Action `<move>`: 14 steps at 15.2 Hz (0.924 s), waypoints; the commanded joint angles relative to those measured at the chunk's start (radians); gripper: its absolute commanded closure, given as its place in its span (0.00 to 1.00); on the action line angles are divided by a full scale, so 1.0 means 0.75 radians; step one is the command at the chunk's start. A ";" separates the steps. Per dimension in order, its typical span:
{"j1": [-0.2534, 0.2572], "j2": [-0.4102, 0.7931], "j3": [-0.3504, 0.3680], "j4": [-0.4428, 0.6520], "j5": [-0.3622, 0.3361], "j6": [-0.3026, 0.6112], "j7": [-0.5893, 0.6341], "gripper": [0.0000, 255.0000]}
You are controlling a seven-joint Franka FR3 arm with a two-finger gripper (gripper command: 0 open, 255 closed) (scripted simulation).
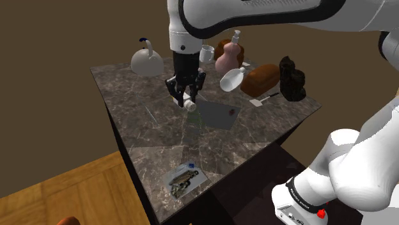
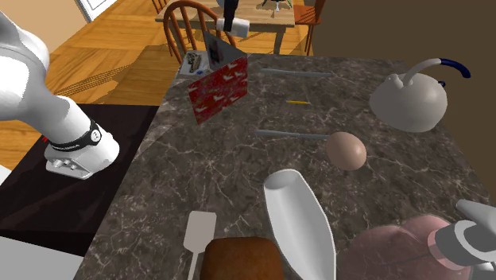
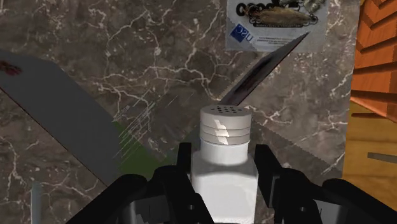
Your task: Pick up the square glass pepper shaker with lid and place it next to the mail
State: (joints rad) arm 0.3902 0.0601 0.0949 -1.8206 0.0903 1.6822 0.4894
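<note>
Clasping the pepper shaker [image 3: 222, 167] on two opposite flat sides, with the gripper [image 1: 186, 94] closed firmly on it and carrying it above the table [image 1: 140, 134]. Judged as roughly halfway: picked up and lifted clear, not yet set down. Left to do: travelling to the mail [image 1: 185, 178], lying flat near the table edge at about six o'clock from the shaker in the shoulder view and well apart from it, then lowering and letting go just beside it.

Seen along the hand as a square, smooth-walled body, cloudy white rather than plainly glassy, topped by a round ribbed lid [image 3: 223, 125] dotted with small holes. Beneath, a dark, polished, stone-like tabletop threaded with pale veins. Hanging near a thin flat grey panel [image 1: 216, 114] at four o'clock of the gripper, printed red on its other face in the second exterior view. For the mail, a flat printed sheet with a blue mark and a picture. At ten o'clock, well apart, a rounded white kettle [image 1: 146, 61] with a looped handle.
</note>
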 commanded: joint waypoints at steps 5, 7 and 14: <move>0.098 0.027 0.087 0.070 0.026 -0.024 0.185 1.00; 0.123 0.041 0.108 0.077 0.031 -0.012 0.230 1.00; 0.125 0.059 0.109 -0.026 0.030 0.109 0.219 1.00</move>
State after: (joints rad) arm 0.4840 0.1019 0.1770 -1.8298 0.1129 1.7505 0.6557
